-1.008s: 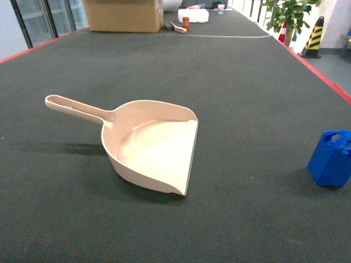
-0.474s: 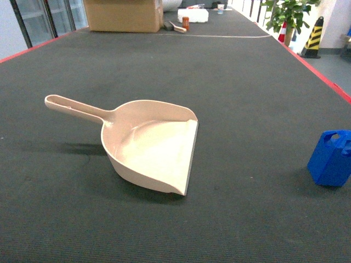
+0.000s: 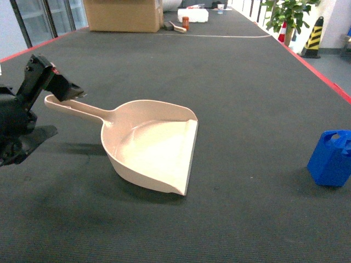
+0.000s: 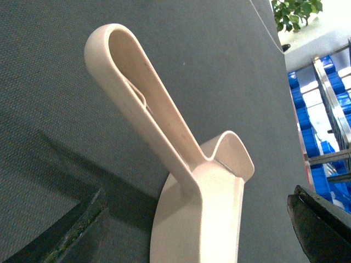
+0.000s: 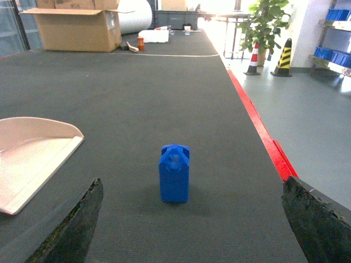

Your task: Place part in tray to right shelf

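Since 0.5 s ago, the left gripper (image 3: 57, 90) has come into the head view from the left, its black arm angled upward, fingers near the handle end of the tray (image 3: 151, 145); nothing is held. The part (image 3: 330, 158) stands far right on the dark mat (image 3: 230, 82).

From the left wrist, the tray's (image 4: 181, 159) handle lies between 2 wide-spread fingertips (image 4: 321, 227), untouched.

From the right wrist, the right gripper (image 5: 189, 230) is spread wide, the part (image 5: 175, 172) upright ahead, the tray (image 5: 33, 159) at left.
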You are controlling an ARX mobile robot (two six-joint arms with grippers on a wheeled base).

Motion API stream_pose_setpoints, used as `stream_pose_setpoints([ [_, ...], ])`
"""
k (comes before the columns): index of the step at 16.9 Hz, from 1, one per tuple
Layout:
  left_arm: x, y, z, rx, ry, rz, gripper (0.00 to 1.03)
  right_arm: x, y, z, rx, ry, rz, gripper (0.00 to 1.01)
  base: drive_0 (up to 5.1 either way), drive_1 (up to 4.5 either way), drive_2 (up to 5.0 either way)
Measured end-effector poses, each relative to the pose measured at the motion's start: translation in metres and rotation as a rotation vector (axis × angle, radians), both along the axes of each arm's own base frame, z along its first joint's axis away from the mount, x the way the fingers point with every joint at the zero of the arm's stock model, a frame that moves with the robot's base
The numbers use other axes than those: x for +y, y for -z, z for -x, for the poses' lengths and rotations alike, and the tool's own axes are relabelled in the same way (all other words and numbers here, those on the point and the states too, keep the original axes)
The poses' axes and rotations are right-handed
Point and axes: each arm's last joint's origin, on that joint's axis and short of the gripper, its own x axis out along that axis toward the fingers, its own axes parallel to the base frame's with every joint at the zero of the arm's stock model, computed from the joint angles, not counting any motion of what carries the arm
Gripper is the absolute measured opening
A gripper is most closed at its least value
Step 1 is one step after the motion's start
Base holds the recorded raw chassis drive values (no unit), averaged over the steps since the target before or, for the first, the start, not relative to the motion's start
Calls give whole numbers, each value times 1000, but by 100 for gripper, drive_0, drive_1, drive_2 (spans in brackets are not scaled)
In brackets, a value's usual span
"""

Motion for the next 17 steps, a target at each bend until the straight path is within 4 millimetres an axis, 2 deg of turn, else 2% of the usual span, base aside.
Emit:
stream_pose_setpoints([
  [5,7,9,-53,19,-18,51,98,0,0,0,0,0,0,98,0,0,0],
  [10,10,22,-78,30,-19,126,98,0,0,0,0,0,0,98,0,0,0],
  [11,8,23,-81,25,-17,135,94,0,0,0,0,0,0,98,0,0,0],
  [13,1,25,-82,25,-8,156,77,0,0,0,0,0,0,98,0,0,0],
  [17,-7,33,-81,24,0,197,36,0,0,0,0,0,0,98,0,0,0],
])
